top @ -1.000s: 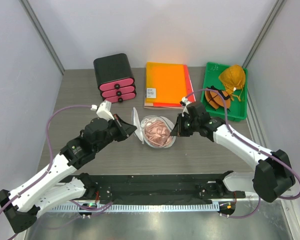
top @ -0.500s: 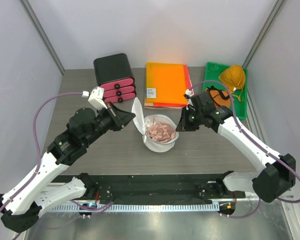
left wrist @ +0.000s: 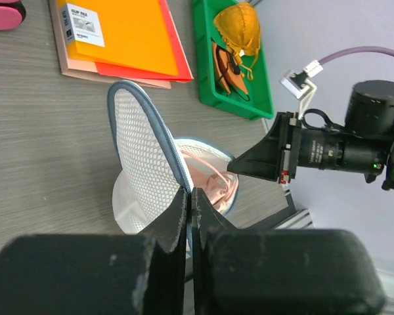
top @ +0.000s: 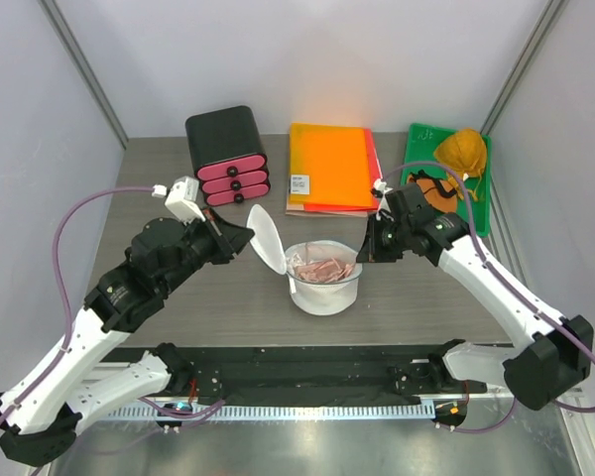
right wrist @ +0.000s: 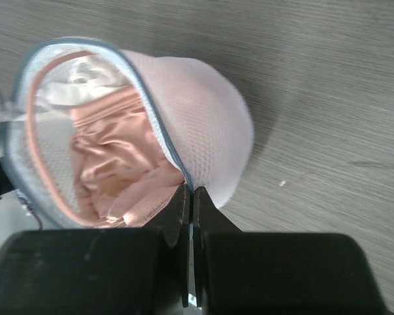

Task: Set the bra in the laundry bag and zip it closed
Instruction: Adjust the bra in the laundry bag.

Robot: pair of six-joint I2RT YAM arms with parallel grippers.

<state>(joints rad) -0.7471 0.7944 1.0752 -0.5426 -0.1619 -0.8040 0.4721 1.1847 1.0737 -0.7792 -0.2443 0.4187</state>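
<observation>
The white mesh laundry bag [top: 322,290] hangs open in the air between my arms. Its lower half holds the pink bra [top: 322,268]. Its lid half [top: 266,238] stands upright on the left. My left gripper [top: 246,234] is shut on the lid's zipper rim [left wrist: 177,172]. My right gripper [top: 363,252] is shut on the right rim of the lower half [right wrist: 184,172]. The bra [right wrist: 115,172] shows inside the bag in the right wrist view and behind the lid in the left wrist view [left wrist: 213,187].
A black box with pink drawers [top: 226,154] stands at the back left. Orange folders [top: 329,166] lie at the back middle. A green tray [top: 446,183] at the back right holds orange cloth items. A black rail [top: 307,372] runs along the near edge.
Both grippers have risen with the bag, lifting it off the table. The lid half has swung more upright and the lower half now hangs deeper.
</observation>
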